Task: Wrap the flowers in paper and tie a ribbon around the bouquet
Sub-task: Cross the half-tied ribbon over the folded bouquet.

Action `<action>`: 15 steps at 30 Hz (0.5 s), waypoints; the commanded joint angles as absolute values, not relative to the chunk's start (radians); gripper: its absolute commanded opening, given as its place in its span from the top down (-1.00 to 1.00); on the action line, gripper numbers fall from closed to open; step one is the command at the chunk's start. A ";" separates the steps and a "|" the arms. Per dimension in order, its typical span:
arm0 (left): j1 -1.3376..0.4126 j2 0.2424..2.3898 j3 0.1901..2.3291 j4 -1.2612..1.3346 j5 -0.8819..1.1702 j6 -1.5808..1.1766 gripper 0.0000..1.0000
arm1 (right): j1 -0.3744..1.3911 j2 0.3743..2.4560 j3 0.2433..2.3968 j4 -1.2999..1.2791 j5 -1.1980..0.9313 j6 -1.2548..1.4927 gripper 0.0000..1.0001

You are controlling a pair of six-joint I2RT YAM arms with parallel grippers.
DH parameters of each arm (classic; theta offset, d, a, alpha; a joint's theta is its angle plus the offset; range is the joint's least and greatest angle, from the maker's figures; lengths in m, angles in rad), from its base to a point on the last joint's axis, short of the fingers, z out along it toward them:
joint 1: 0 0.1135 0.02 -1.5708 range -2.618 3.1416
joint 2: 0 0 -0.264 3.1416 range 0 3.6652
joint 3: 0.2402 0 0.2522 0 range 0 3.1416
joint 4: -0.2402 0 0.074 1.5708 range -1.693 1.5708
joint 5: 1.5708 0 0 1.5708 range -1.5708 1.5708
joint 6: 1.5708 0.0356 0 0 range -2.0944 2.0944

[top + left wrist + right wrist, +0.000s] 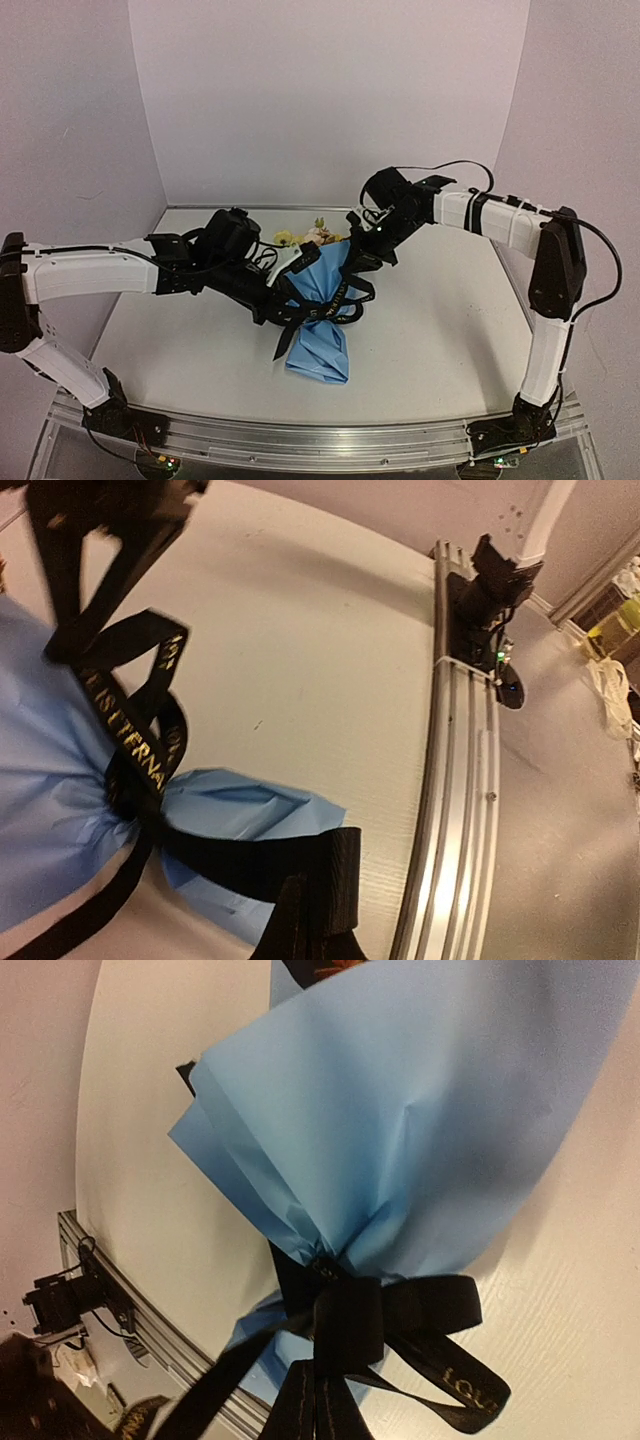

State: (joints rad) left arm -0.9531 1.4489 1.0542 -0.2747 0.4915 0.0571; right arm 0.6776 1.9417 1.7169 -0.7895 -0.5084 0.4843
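Observation:
The bouquet point(322, 300) lies mid-table, a light-blue paper point(430, 1110) cone with its narrow end toward the front edge. Yellow and pink flowers point(303, 237) show at its far rim. The black ribbon point(350, 1320) with pale lettering is tied in a bow round the waist. From the left, my left gripper point(305, 905) is shut on a ribbon strand point(250, 865) just beside the paper tail point(240, 805). My right gripper point(325, 1390) is shut on a ribbon loop point(140, 730) away from the knot. In the top view the left gripper point(280, 305) and right gripper point(366, 258) flank the waist.
An aluminium rail point(460, 780) runs along the table's front edge, with the right arm's base point(492, 585) bolted on it. The left arm's base point(62, 1300) sits on the same rail. White walls close in the table at the back and both sides.

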 commanded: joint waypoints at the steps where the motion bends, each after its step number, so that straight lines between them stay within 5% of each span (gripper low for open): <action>1: -0.998 1.557 1.196 -0.268 0.628 0.128 1.00 | 0.674 2.007 1.839 -0.824 -0.594 0.552 1.00; 8: -1.072 1.811 1.358 -0.206 0.670 0.152 0.99 | 0.672 2.063 1.911 -0.832 -0.625 0.587 1.00; 12: -1.111 1.875 1.370 -0.072 0.533 0.094 0.92 | 0.672 2.059 1.906 -0.833 -0.637 0.592 1.00; 15: -1.122 1.878 1.333 0.082 0.402 0.028 0.53 | 0.672 2.051 1.897 -0.836 -0.645 0.588 1.00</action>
